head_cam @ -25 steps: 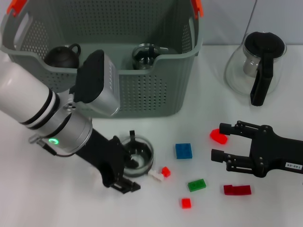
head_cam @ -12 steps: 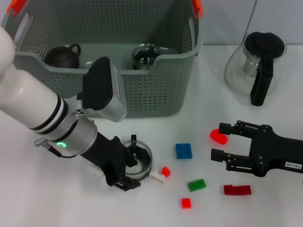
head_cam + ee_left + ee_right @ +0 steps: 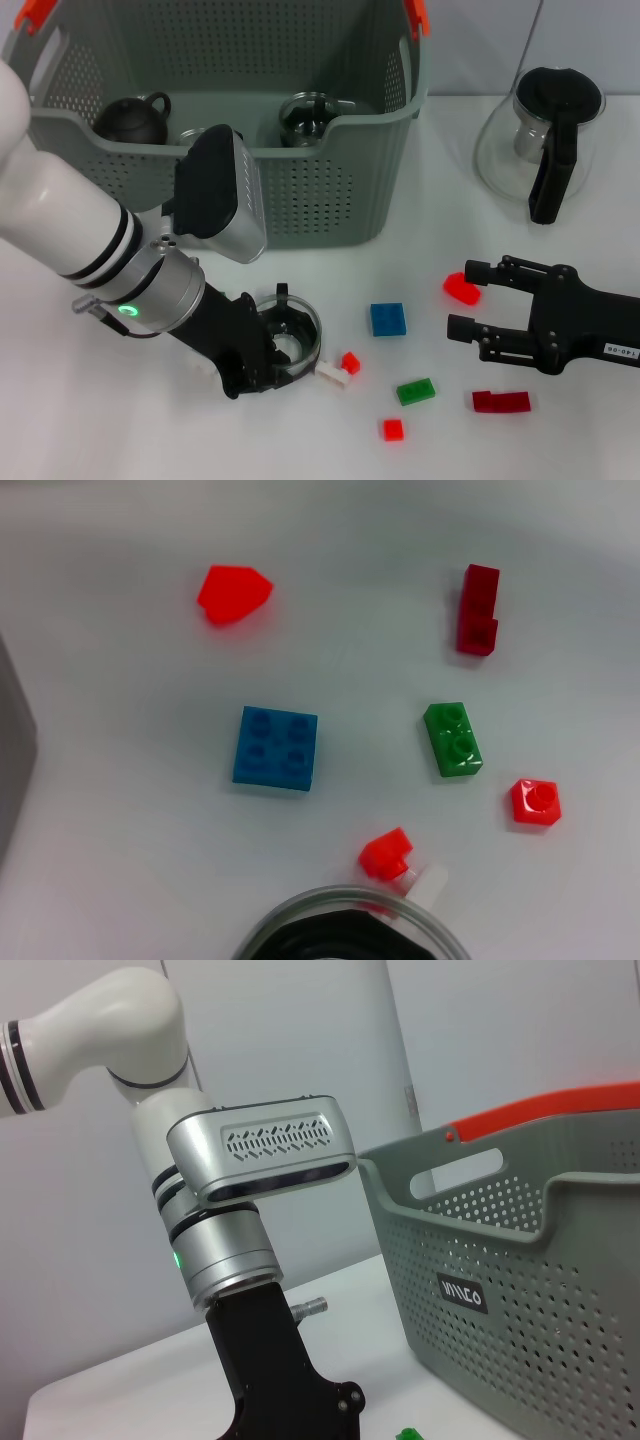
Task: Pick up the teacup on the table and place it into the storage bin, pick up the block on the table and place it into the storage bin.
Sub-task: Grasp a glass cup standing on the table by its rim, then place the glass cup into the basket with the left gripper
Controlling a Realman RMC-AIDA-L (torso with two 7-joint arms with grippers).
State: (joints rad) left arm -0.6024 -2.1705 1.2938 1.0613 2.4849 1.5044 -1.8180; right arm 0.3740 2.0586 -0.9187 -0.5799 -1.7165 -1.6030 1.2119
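A clear glass teacup (image 3: pixel 296 334) stands on the white table, in front of the grey perforated storage bin (image 3: pixel 330 195). My left gripper (image 3: pixel 272 340) is down on the cup, its black fingers drawn in against the rim; the left wrist view shows the cup's rim (image 3: pixel 350 912) and the loose blocks. Loose blocks lie to the cup's right: blue (image 3: pixel 387 319), green (image 3: pixel 415 391), dark red (image 3: pixel 501 401), small red (image 3: pixel 392 429) and a red-and-white piece (image 3: pixel 340 367). My right gripper (image 3: pixel 458 297) hovers open above the table, with a red block (image 3: pixel 461 289) on the table beyond its fingers.
Inside the bin are a dark teapot (image 3: pixel 130 118) and a glass vessel (image 3: pixel 305 115). A glass pitcher with a black handle (image 3: pixel 545 140) stands at the back right. The right wrist view shows the bin's wall (image 3: pixel 500 1290) and my left arm (image 3: pixel 250 1260).
My left arm shifted slightly right and settled over the teacup, and its near finger drew in toward the cup. The right arm and the blocks have not moved.
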